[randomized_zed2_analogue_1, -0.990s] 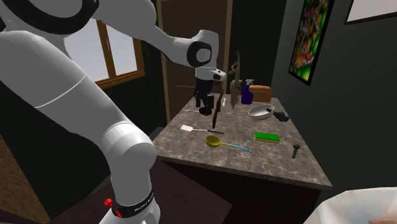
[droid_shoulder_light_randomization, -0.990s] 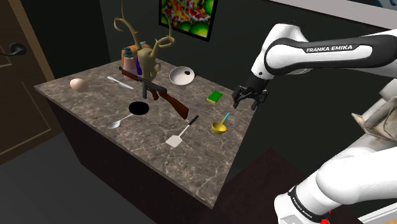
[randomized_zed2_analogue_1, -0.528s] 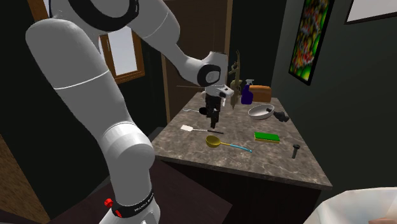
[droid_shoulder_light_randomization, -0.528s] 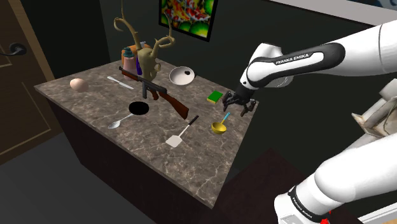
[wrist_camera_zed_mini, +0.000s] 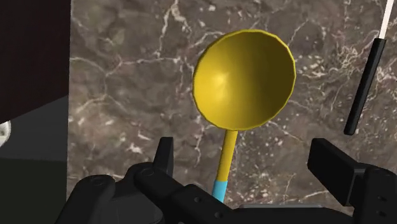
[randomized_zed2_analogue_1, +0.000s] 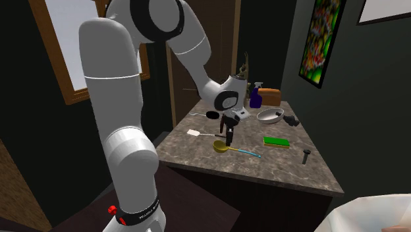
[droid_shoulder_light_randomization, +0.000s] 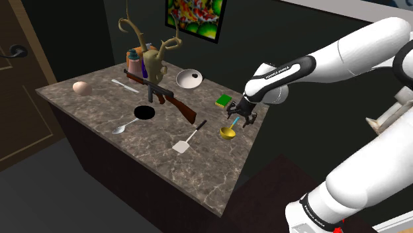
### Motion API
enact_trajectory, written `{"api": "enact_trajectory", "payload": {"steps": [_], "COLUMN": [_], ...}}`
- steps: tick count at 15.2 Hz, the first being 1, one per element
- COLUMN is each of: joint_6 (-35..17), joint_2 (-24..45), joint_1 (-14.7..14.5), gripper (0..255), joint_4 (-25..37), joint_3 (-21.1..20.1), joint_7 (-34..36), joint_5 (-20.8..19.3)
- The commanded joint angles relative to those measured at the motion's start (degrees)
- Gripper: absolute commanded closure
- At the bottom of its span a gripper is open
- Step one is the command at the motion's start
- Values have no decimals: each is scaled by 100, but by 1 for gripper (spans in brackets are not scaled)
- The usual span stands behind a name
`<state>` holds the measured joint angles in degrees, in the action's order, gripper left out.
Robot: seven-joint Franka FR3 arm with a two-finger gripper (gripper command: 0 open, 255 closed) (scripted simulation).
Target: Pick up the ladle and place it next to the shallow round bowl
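Beneath the pincer (wrist_camera_zed_mini: 245, 156), released, fingers apart: yellow ladle (wrist_camera_zed_mini: 245, 76) on marble bench (wrist_camera_zed_mini: 127, 95), handle between fingers, untouched.

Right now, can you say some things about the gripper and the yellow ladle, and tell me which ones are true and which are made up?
1. The gripper is open, over the handle of the ladle. True.
2. The ladle is lifted up in the air. False: it lies flat on the marble table, and the fingers do not clasp it.
3. The ladle's scoop is yellow. True.
4. The ladle is already right beside the shallow round bowl. False: the two are well apart; the bowl stands farther up the table, near the wall.
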<state>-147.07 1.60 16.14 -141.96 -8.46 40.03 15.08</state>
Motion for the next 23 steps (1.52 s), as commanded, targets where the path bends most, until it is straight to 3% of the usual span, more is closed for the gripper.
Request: {"api": "enact_trajectory", "payload": {"steps": [1,10,18,19,23], "joint_6": [-365,-1107,-1146,-1146,-1147], "joint_2": [475,1371,1420,1420,1421], "joint_1": [35,18,16,16,20], "gripper": [0,0,0,255,255], "joint_4": [174,373,382,382,381], "joint_3": [40,27,22,22,22], "joint_7": [251,308,302,302,296], "joint_5": [84,281,288,288,291]}}
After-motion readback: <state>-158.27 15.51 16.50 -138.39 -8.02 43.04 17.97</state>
